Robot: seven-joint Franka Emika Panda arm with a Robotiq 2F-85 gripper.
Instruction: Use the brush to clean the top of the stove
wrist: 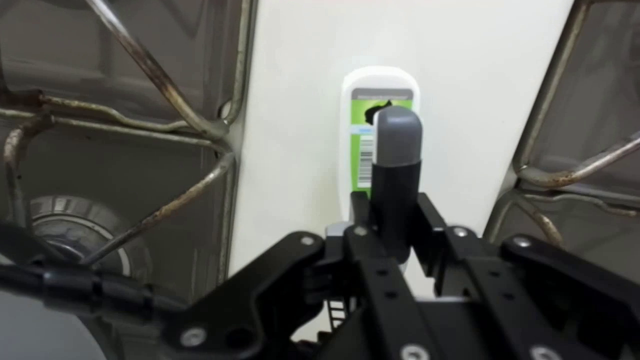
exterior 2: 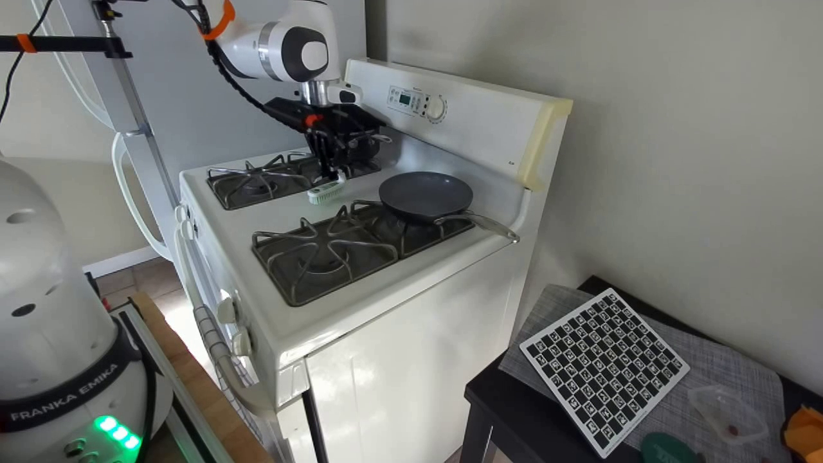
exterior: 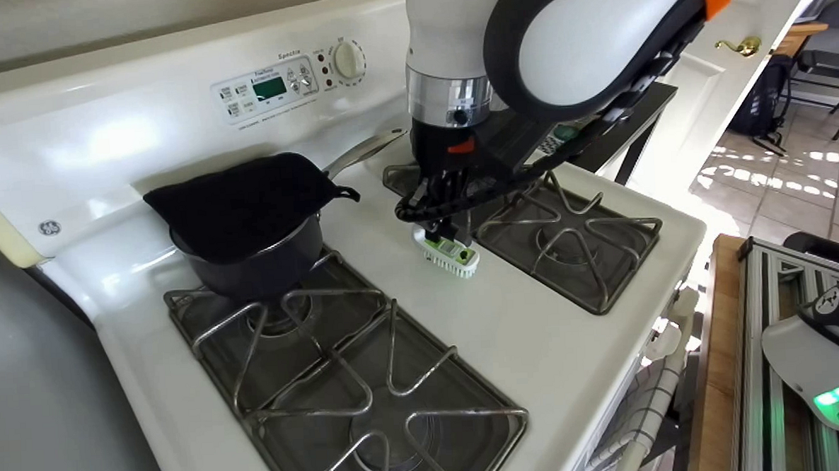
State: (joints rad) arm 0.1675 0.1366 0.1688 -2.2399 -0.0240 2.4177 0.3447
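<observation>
Fingers (wrist: 360, 207) of the gripper (wrist: 395, 210) are pinching the raised handle (wrist: 397, 137) of the scrub brush (wrist: 357, 145), 1 on each side, easiest to see in the wrist view. The brush is over the plain white strip down the middle of the GE gas stove (exterior: 494, 324), between the 2 banks of wire grates (exterior: 332, 354). Bristles (exterior: 455, 266) point down and they're right at the stovetop, but honestly I can't tell if they're touching it or just above. The green label (wrist: 357, 112) with the barcode faces up.

Also on the stove: a dark saucepan (exterior: 265, 267) at the back, with a flat black thing (exterior: 237, 201) lying across the top, too dark to make out. In an exterior view a grey frying pan (exterior 2: 424, 195) sits at the back on the opposite side, shiny handle (exterior 2: 492, 226) poking toward the edge. Checked dish towel's (exterior: 629, 424) hanging on the oven door handle (exterior 2: 247, 392). Next to the stove there's a black side table (exterior 2: 505, 400) with a grey placemat (exterior 2: 726, 360), plus a marker board (exterior 2: 604, 373) and a clear plastic tub (exterior 2: 726, 415) on it.
</observation>
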